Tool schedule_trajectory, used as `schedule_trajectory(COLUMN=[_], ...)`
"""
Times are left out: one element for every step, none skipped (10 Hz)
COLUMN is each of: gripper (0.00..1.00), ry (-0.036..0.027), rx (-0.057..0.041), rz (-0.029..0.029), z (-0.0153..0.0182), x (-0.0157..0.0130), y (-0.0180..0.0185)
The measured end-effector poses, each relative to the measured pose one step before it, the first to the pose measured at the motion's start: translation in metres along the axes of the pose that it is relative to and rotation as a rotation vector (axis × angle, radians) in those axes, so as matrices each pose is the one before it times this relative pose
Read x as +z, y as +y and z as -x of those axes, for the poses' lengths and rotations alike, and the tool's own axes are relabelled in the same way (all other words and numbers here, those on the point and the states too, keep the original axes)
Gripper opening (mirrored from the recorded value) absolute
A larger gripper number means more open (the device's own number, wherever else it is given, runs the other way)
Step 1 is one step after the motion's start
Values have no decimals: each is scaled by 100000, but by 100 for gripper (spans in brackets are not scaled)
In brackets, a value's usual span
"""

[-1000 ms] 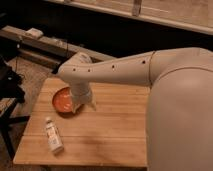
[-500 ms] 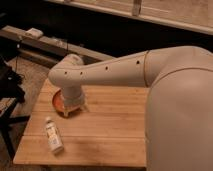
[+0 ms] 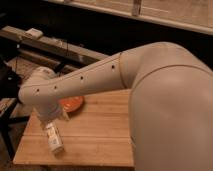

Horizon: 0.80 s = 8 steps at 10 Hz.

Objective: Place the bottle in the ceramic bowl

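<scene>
Gripper (image 3: 52,121) sits lower left, right over the small whitish bottle (image 3: 55,142) lying on the wooden table (image 3: 100,142); can't tell its grip. Shallow orange ceramic bowl (image 3: 73,103) is just above, half behind the white arm (image 3: 80,82).

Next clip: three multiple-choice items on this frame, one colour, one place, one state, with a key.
1. The ceramic bowl is: A orange; B blue; C white.
2. The hand is: A inside the bowl; B close over the bottle; C beyond the right edge of the table.
3. The bottle is: A upright; B in the bowl; C lying on the table.
Key: 1 A, its interior shows orange; 2 B, it hangs at the bottle's far end; 3 C, it lies flat on the wood.
</scene>
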Motion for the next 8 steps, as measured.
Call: schedule_trajectory(gripper=[65, 65, 65, 65, 65, 65, 65, 65], ry=[613, 924, 1283, 1517, 1681, 1838, 2180, 1517], rx=[-4615, -2231, -1005, -1224, -788, -200, -82, 128], rz=[648, -207, -59, -416, -1106, -1034, -846, -505], z=[591, 559, 384, 524, 431, 486, 405, 287], x=[992, 1082, 945, 1173, 1204, 1056, 848, 564], y=[1803, 569, 343, 457, 254, 71, 16, -96])
